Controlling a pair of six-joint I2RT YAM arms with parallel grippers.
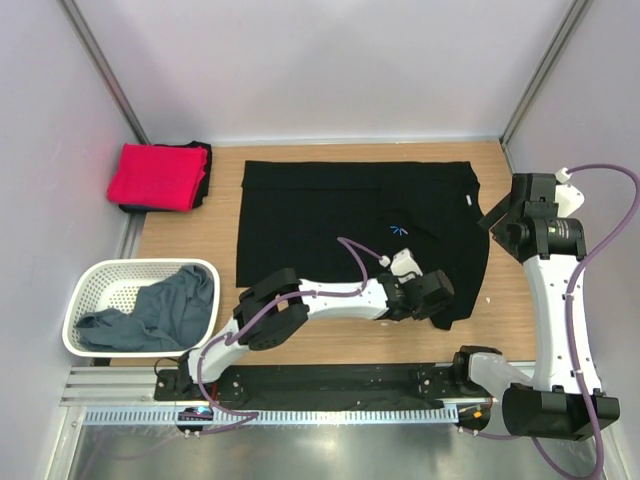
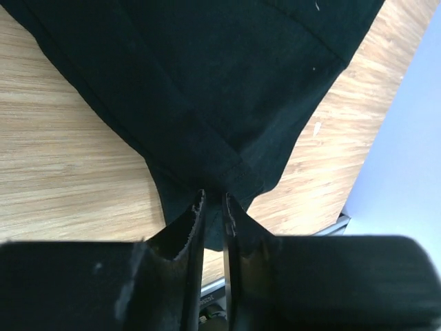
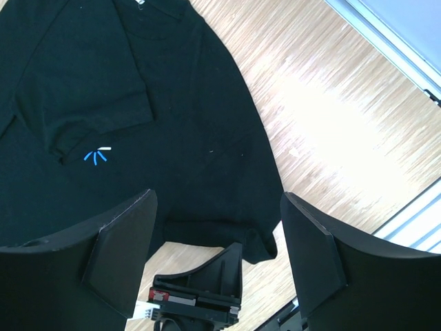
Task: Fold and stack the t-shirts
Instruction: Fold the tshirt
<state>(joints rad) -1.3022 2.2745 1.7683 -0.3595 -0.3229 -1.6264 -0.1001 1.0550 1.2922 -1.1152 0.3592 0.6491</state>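
We list: black t-shirt (image 1: pixel 330 215), spread flat on wooden table (image 1: pixel 215 235). Its light-blue starburst mark (image 3: pixel 96 155) carries no lettering, and the small white neck tag (image 1: pixel 467 200) is unreadable. Left gripper (image 2: pixel 213 201) pinches the shirt's near right corner, jaws narrow. Right gripper (image 3: pixel 217 207) hangs wide above the same shirt, holding nothing. Red t-shirt (image 1: pixel 155 175): folded, far left corner. Grey-blue t-shirt (image 1: pixel 165 300): crumpled in white basket (image 1: pixel 130 264).
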